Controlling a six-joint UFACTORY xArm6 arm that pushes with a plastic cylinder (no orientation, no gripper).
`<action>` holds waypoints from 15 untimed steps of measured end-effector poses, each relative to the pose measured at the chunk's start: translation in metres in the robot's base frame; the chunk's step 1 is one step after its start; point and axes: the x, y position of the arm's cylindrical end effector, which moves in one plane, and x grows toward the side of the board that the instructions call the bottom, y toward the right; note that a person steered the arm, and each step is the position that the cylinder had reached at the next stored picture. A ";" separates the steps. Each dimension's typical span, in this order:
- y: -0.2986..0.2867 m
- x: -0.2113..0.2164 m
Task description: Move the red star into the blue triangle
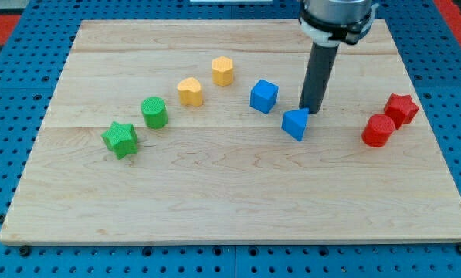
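No pincer shows; my tip (313,110) touches the blue triangle (296,123), well apart from the knobbly red star (401,109).

Arm (334,15) cut off by view's top.

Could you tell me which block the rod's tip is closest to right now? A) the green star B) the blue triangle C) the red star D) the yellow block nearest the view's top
B: my tip sits just at the upper right edge of the blue triangle, while the red star lies well off toward the view's right.
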 end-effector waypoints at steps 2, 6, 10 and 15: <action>0.004 0.005; 0.118 -0.066; 0.188 0.038; 0.110 0.059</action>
